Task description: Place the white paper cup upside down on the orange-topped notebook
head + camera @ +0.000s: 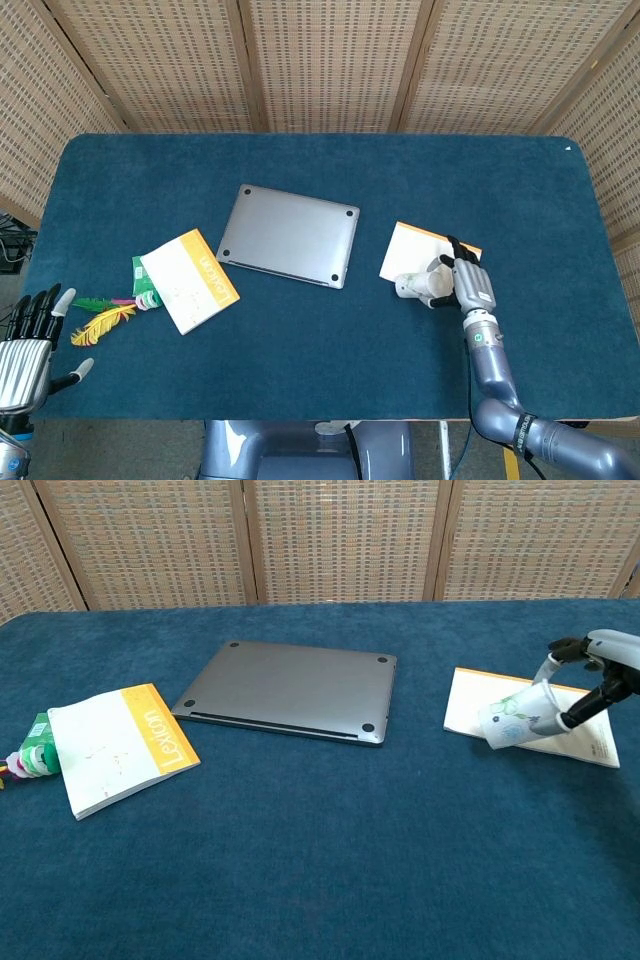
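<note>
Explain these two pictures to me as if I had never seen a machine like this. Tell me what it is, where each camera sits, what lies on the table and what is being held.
This is a robot with two arms, each ending in a hand with fingers like a person's. Someone steers it from afar. Both cameras are its own: the head view looks down from above, the chest view looks across the table from lower down.

On the blue cloth lie a closed grey laptop, a white booklet with an orange edge, some coloured feathers and, on the right, the orange-topped notebook.

The right hand holds the white paper cup, tipped onto its side over the notebook. It is not yet upside down. The left hand waits at the table's near left corner, fingers apart, holding nothing.
</note>
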`<state>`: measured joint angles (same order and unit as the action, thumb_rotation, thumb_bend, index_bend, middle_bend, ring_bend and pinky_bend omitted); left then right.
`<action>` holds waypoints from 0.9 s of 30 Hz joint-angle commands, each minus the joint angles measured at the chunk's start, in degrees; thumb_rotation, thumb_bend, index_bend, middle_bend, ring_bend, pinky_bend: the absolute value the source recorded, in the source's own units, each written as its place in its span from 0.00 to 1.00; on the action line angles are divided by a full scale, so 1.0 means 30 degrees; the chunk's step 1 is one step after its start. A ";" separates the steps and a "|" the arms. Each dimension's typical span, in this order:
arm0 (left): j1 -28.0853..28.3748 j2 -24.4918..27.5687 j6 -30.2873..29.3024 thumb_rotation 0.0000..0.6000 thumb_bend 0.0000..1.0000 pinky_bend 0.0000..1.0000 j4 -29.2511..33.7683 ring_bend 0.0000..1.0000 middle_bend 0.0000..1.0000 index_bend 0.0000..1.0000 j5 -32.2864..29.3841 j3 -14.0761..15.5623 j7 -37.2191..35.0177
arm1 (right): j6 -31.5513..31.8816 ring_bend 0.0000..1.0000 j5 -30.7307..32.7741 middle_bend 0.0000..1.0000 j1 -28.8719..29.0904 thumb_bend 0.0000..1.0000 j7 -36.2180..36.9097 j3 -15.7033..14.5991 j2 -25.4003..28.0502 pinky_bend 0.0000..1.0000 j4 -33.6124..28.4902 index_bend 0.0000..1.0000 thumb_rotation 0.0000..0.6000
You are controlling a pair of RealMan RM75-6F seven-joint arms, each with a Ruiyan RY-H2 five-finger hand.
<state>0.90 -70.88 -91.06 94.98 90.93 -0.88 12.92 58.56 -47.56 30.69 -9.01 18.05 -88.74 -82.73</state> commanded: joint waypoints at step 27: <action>-0.0022 0.0038 -0.0050 1.00 0.19 0.00 0.0050 0.00 0.00 0.00 0.0121 0.0084 -0.0061 | 0.3299 0.00 0.0335 0.00 0.0823 0.29 -0.7672 -0.1560 -0.1614 0.00 -0.0481 0.30 1.00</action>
<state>0.84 -70.75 -91.20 95.13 91.28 -0.64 12.72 67.06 -47.80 32.33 -29.15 13.59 -92.31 -84.01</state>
